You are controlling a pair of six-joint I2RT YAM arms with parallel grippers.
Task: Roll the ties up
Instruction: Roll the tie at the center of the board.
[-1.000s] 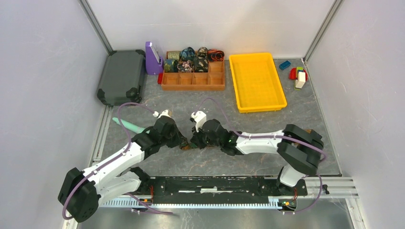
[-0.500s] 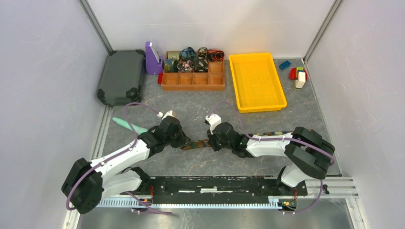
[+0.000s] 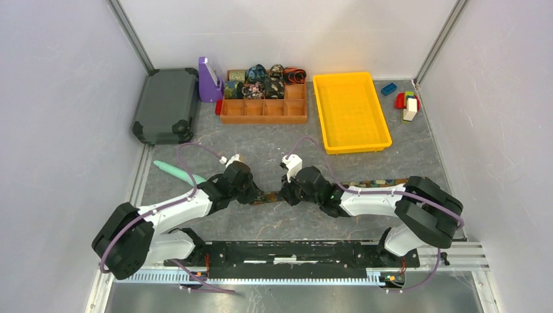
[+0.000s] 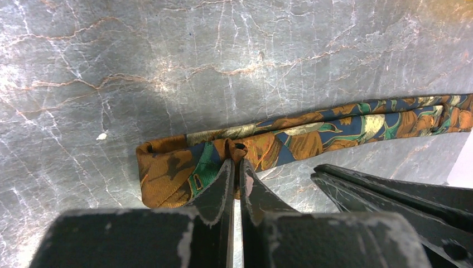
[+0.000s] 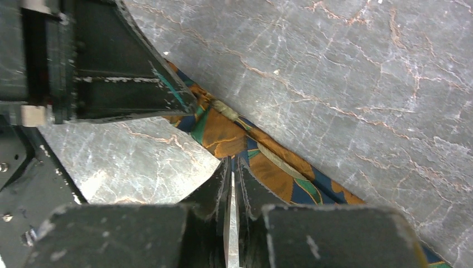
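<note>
From above: found the left claw (image 3: 259, 195) and the right claw (image 3: 283, 193) tip to tip just left of the middle of the counter (image 3: 261, 140), nearer its front edge than its back. Saw one flat patterned tie (image 3: 375, 183) stretched from between them toward the right edge, partly hidden under the right arm. Could not judge either claw's opening from this height. Noted rolled ties (image 3: 253, 83) packed into the back compartments of a brown divided box (image 3: 264, 119) at the back edge, with a yellow tray (image 3: 324, 124) just right of it, a purple holder (image 3: 209, 79) and a dark case (image 3: 166, 104) to its left, and toy blocks (image 3: 407, 103) in the back right corner. Spotted a teal stick (image 3: 175, 171) near the left edge, behind the left arm.

Left wrist: saw the left claw (image 4: 234, 167) closed tight, pinching a small pucker of the tie (image 4: 312, 125) beside its folded, doubled-over end. Made out orange, blue and green print, with the strip flat on the counter and leading off to the right. Caught the right claw's dark fingers (image 4: 390, 192) at lower right.

Right wrist: saw the right claw (image 5: 231, 167) closed, fingers together, tips down on the near edge of the tie (image 5: 273, 164). Could not tell whether cloth was caught between them. Found the left claw (image 5: 128, 84) at upper left, on the same strip.
</note>
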